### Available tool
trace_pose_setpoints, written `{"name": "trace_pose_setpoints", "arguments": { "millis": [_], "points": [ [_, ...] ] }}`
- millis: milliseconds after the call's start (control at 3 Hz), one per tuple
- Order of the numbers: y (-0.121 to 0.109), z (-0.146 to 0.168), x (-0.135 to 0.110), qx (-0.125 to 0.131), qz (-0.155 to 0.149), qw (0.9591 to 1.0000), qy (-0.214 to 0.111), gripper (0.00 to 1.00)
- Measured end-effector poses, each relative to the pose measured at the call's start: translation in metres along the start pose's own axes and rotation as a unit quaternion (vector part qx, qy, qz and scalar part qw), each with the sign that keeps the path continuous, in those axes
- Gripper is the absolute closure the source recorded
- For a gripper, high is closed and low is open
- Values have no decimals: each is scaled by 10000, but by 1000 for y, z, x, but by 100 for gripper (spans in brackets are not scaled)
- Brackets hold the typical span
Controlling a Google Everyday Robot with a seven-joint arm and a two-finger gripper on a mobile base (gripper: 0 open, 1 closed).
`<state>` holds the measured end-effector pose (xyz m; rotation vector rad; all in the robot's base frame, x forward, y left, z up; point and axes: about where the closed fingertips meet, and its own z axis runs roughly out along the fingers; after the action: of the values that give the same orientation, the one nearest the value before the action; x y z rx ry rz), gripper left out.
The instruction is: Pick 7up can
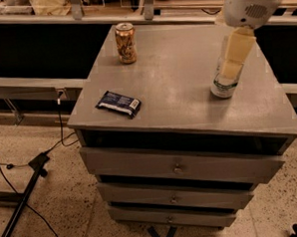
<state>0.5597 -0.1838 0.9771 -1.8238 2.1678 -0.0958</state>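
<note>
The 7up can point(222, 87) stands upright on the right side of the grey cabinet top point(176, 79); only its lower part shows, silvery-white with green lettering. My gripper point(233, 58) hangs directly over it from the upper right, and its cream finger point(236, 52) covers the can's top and upper half. The white arm body point(249, 3) is above. I cannot tell whether the gripper touches the can.
An orange-gold patterned can point(125, 43) stands at the back left of the top. A dark blue snack packet point(119, 103) lies near the front left edge. Drawers point(178, 166) are below. A black stand and cables point(23, 197) lie on the floor at left.
</note>
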Motion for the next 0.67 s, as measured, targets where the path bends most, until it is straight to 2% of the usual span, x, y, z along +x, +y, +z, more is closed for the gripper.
{"name": "trace_pose_setpoints", "arguments": {
  "millis": [667],
  "points": [
    [-41,37,33,-134,513,9972,533,0]
  ]
}}
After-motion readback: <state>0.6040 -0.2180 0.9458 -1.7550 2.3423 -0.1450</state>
